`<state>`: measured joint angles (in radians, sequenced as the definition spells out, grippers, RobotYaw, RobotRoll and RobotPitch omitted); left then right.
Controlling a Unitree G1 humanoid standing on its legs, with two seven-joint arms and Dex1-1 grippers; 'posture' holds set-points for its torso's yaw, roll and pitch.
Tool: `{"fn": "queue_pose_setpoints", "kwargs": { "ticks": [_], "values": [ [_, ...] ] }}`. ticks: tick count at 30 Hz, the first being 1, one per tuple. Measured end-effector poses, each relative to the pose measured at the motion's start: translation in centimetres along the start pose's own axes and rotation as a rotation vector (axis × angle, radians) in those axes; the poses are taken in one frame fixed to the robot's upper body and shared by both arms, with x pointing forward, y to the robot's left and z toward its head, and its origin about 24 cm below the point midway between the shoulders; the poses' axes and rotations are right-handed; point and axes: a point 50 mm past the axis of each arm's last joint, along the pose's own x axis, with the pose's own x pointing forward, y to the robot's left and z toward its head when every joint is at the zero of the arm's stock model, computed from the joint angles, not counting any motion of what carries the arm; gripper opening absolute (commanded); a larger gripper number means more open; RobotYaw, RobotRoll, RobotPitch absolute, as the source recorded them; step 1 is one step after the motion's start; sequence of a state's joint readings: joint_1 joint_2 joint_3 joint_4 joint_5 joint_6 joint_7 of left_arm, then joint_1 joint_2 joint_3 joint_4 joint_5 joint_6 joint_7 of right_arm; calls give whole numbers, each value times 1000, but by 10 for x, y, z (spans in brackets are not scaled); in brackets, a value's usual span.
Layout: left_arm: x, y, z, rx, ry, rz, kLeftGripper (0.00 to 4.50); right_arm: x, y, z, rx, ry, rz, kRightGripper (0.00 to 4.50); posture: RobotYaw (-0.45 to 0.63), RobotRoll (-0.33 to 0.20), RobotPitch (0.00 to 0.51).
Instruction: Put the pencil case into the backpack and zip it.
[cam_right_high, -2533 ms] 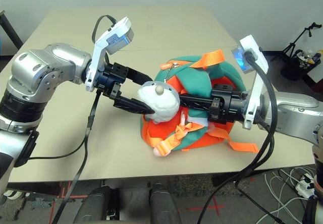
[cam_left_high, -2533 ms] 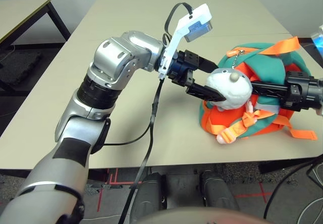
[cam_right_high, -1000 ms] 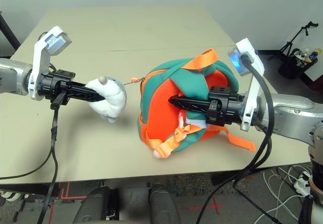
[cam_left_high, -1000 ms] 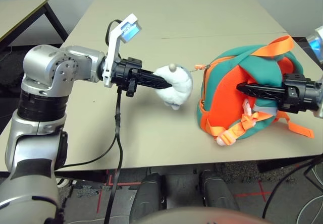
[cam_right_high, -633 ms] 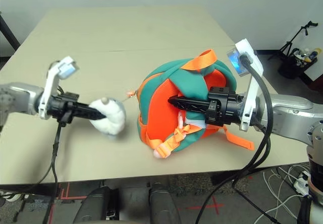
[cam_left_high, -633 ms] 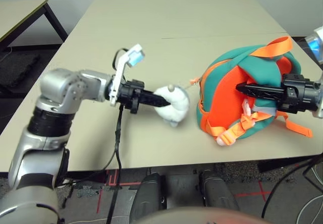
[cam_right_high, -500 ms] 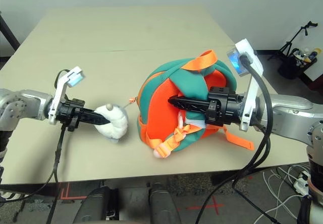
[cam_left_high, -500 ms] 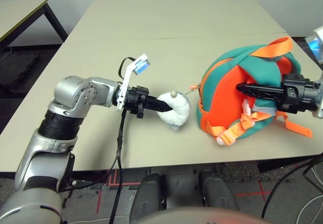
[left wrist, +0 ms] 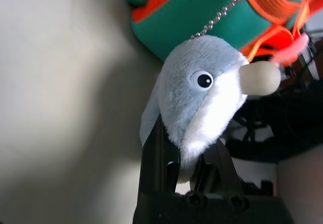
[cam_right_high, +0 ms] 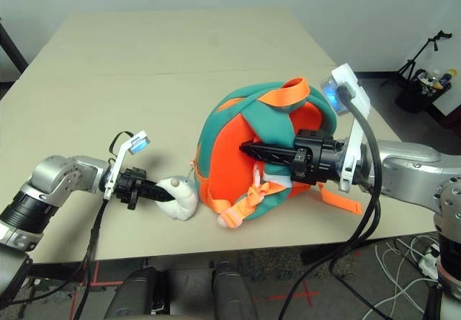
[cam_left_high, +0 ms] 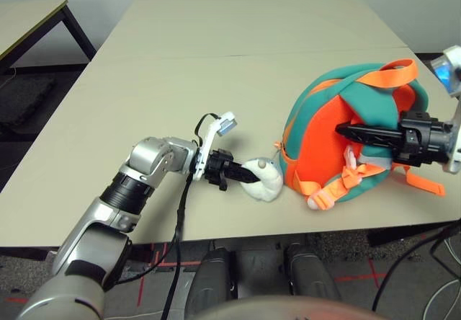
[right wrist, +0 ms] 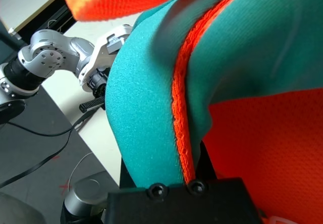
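Right now my left fingers [cam_left_high: 248, 179] are closed tight on the plush animal charm [cam_left_high: 264, 179], a grey-and-white creature with a round eye and a beige nose; they pinch its white underside, as my left wrist view shows [left wrist: 202, 103]; the charm sits low on the tabletop [cam_left_high: 216, 82], near the front edge, just beside the backpack [cam_left_high: 338, 132]; a thin metal chain [left wrist: 222, 14] runs from the top of the charm's head to the bag; my left forearm [cam_left_high: 155, 165] lies close over the tabletop, pointing toward the bag.

The backpack stands on the right side of the tabletop, a rounded teal shape with an orange mesh back panel turned toward me, orange trim along its seams, and an orange top loop [cam_left_high: 392, 71] arching over it; its orange straps [cam_left_high: 331, 183] hang in a tangle at the lower front, and one more strap trails out on the tabletop under my right arm.

My right fingers [cam_left_high: 346, 130] are nearly shut, pressed together on the backpack's fabric; in my right wrist view a fold of teal cloth with its orange edge [right wrist: 184, 108] goes down between them; the fingers reach in level from the right, across the orange back panel.

As for the pencil case, I cannot tell where it is.
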<state>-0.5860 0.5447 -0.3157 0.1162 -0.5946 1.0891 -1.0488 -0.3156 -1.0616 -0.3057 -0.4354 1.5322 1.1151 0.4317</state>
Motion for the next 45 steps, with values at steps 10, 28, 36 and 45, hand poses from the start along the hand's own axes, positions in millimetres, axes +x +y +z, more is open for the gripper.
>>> {"fn": "queue_pose_setpoints", "kwargs": {
  "ticks": [10, 28, 36, 45],
  "values": [
    [-48, -32, 30, 39, -174, 62, 3232, -27, 7, -11, 53, -18, -144, 3727, -154, 0, 35],
    [-154, -16, 16, -110, -458, 520, 4459, -160, 4, -11, 183, -53, -738, 4500, -126, 0, 16],
    [-195, 34, 22, -10, -842, 1114, 4459, -136, -89, -21, -2, -235, -887, 4500, -58, 0, 12],
    [-166, 68, -32, -37, -866, 1357, 4459, -99, -157, -41, -91, -334, -984, 4500, -34, 0, 42]
  ]
}}
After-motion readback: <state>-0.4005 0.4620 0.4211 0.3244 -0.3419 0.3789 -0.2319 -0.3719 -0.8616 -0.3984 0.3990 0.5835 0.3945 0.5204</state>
